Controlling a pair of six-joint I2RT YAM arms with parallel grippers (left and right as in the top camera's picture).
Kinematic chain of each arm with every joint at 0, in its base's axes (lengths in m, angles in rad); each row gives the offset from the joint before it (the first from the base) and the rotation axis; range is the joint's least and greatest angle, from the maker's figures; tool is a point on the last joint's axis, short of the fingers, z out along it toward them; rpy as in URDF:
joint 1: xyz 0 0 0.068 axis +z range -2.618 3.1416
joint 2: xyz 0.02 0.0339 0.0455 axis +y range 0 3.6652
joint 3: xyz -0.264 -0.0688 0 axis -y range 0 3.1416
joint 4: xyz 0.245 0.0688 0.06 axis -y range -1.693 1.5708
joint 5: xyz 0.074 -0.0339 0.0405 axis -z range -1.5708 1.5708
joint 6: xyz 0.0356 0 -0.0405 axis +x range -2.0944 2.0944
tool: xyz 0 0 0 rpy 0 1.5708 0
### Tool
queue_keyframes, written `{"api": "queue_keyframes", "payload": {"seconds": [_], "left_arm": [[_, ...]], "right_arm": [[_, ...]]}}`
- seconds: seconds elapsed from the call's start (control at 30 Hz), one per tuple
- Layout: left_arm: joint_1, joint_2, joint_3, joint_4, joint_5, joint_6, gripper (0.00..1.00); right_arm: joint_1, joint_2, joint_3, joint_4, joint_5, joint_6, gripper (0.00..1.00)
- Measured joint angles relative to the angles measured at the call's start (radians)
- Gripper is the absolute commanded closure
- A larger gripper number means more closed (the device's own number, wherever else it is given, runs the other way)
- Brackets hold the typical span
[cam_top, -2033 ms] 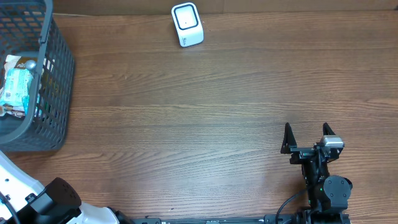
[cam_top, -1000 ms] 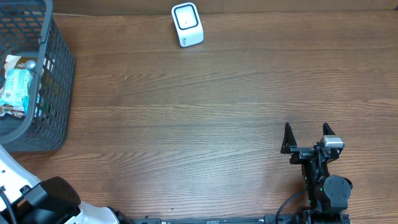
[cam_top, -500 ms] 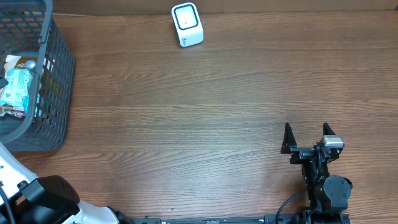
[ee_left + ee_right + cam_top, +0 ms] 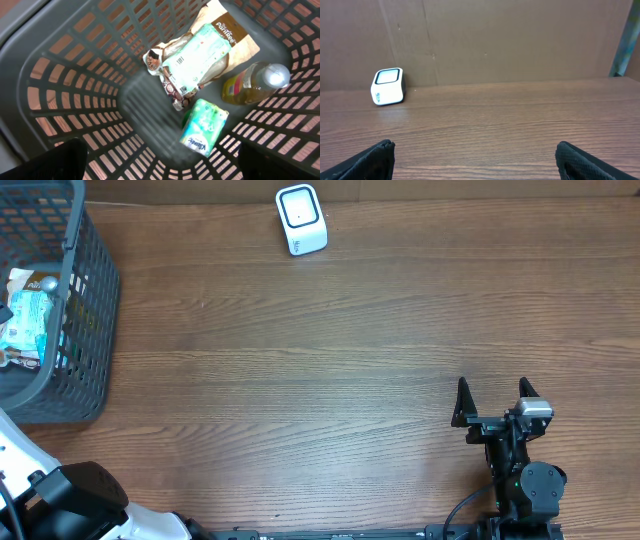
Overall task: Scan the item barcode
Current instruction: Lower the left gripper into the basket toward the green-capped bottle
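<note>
Brown pouch (image 4: 200, 55), green packet (image 4: 204, 131) and bottle (image 4: 255, 82) are close together on the floor of the grey basket (image 4: 90, 310), at the far left of the table (image 4: 300, 380). Left gripper (image 4: 160, 166) hangs over them, jaws apart, empty. Scanner (image 4: 301, 219) stands far centre. Right gripper (image 4: 492, 390), near right: jaws apart, empty.

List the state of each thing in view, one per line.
Basket: upright on the table, several items inside.
Snack bag: lying flat in the basket, label side up.
Bottle: upright in the basket, capped.
Tissue pack: lying on the basket floor.
Scanner: standing at the table's far edge, untouched.
Left tool: open, empty, over the basket.
Right tool: open, empty.
</note>
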Motion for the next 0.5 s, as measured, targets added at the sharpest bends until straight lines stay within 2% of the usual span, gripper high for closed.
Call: {"api": "queue_keyframes", "payload": {"seconds": [0.3, 0.5], "left_arm": [[0.006, 0.0, 0.0, 0.0, -0.018, 0.0, 0.0], [0.006, 0.031, 0.0, 0.0, 0.051, 0.035, 0.01]], "right_arm": [[0.0, 0.0, 0.0, 0.0, 0.0, 0.0, 0.0], [0.0, 0.0, 0.0, 0.0, 0.0, 0.0, 0.0]]}}
